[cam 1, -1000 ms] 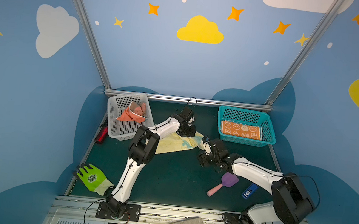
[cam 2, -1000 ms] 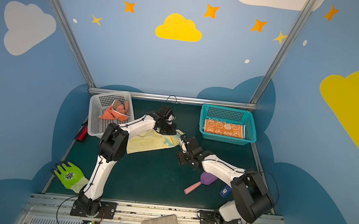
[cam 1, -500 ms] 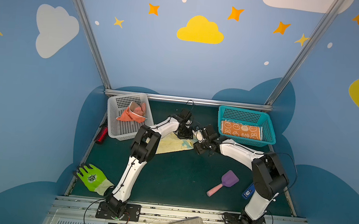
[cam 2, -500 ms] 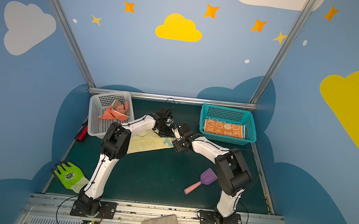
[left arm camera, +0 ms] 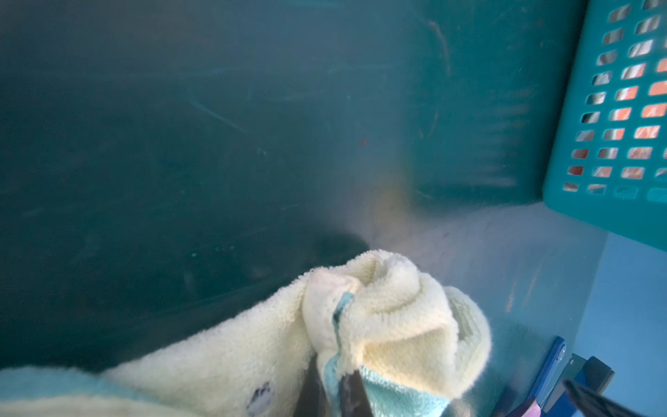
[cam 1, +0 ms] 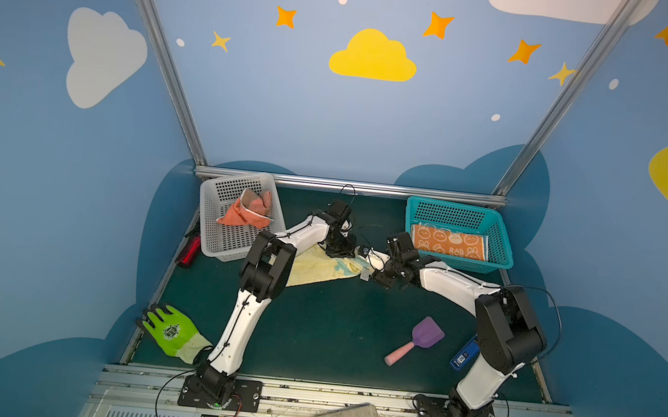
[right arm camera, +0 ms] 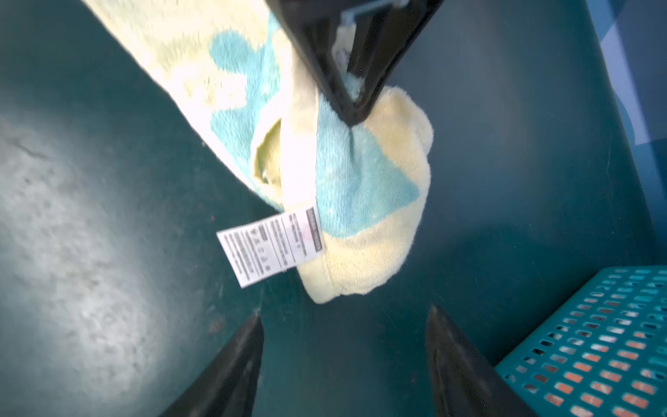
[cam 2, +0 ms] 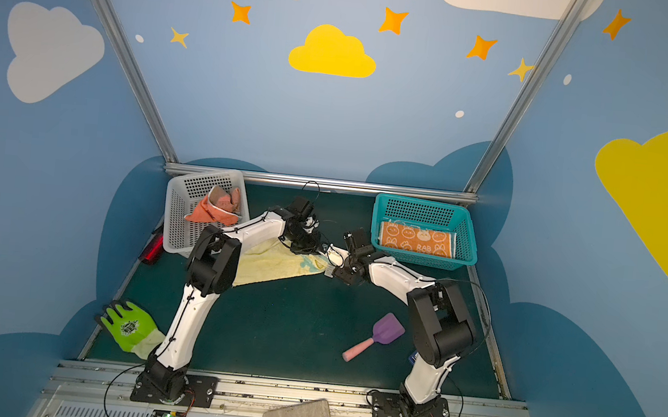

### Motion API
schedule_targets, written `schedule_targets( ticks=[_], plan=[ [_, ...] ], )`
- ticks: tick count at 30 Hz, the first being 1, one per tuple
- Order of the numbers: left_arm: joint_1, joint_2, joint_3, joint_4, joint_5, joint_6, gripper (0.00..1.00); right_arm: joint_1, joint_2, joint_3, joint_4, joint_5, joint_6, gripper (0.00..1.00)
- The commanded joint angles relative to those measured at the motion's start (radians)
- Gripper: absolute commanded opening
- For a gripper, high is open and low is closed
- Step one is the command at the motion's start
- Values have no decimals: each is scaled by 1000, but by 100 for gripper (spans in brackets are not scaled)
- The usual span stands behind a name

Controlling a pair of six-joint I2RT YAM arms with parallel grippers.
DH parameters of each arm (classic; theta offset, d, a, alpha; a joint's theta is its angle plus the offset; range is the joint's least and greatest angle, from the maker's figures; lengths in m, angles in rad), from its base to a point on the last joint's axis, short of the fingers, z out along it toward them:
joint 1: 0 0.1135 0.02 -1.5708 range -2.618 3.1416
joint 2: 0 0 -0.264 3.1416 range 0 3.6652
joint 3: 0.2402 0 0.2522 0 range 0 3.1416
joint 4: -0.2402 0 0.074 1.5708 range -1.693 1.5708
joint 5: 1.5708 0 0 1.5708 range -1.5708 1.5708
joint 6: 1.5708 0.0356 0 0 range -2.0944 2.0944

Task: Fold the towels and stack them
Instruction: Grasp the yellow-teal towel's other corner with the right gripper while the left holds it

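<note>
The pale yellow-and-blue towel lies near the middle of the desk, between the white basket and the teal basket. Most of it rests flat, partly under the left forearm. One corner is bunched and lifted clear of the desk, pinched tight in the left fingers, which are closed on the cloth. This grip looks meant to present a free edge, since the care label and the rolled hem hang just in front of the right fingers. Those stand wide apart with nothing between them, close to the towel but not touching it, probably ready to take a second hold so the cloth can be stretched for folding. The towel's long axis runs diagonally, from the end near the white basket to the raised corner pointing at the right arm and the teal basket. An orange rabbit towel sits folded in the teal basket, and a salmon towel lies crumpled in the white one.
</note>
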Motion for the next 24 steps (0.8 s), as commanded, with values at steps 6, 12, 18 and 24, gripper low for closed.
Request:
schedule_targets(
  ticks=[6, 12, 18, 24],
  plan=[
    [7, 14, -14, -14, 6, 12, 8, 1, 92, 69, -33, -88, -73, 66],
    [7, 9, -23, -4, 13, 9, 8, 0, 175, 152, -89, -51, -56, 61],
    [6, 1, -37, 4, 14, 7, 8, -13, 240, 222, -157, -42, -53, 56],
    [7, 2, -41, 9, 18, 6, 8, -14, 305, 303, -223, -45, -68, 41]
  ],
)
